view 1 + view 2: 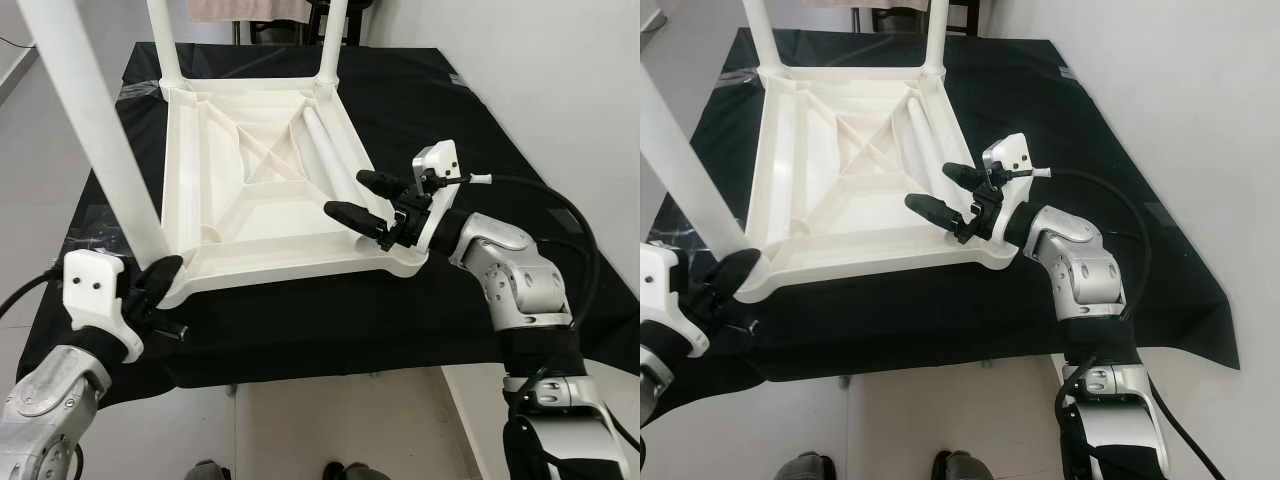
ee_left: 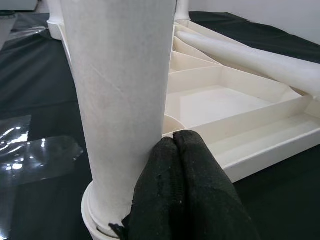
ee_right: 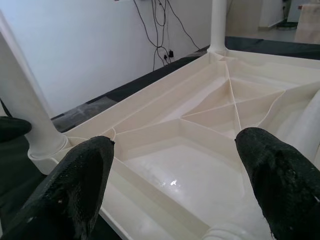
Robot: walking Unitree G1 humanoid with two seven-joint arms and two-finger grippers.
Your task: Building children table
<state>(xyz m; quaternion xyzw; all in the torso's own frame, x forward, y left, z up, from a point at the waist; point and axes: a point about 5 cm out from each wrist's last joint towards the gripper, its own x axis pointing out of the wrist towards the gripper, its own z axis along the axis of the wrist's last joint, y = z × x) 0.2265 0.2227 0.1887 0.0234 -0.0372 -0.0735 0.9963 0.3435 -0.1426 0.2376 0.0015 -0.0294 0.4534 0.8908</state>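
Observation:
A white plastic children's table [image 1: 250, 190] lies upside down on the black cloth. Three legs stand in its corners: near left [image 1: 95, 120], far left [image 1: 165, 40] and far right [image 1: 333, 40]. A loose white leg [image 1: 335, 150] lies inside the underside along the right rim. My left gripper [image 1: 160, 275] is shut, with its fingertips [image 2: 174, 142] pressed together against the base of the near-left leg [image 2: 120, 100], beside it and not around it. My right gripper [image 1: 346, 193] hangs open over the near-right part of the underside, close to the empty corner socket [image 1: 405, 262], and holds nothing.
The black cloth [image 1: 450, 110] covers a work table that reaches a white wall on the right. Its near edge is just before me, with pale floor [image 1: 330, 420] below. Clear tape [image 2: 40, 155] glints on the cloth beside the near-left leg. Cables [image 3: 160, 30] hang on a far wall.

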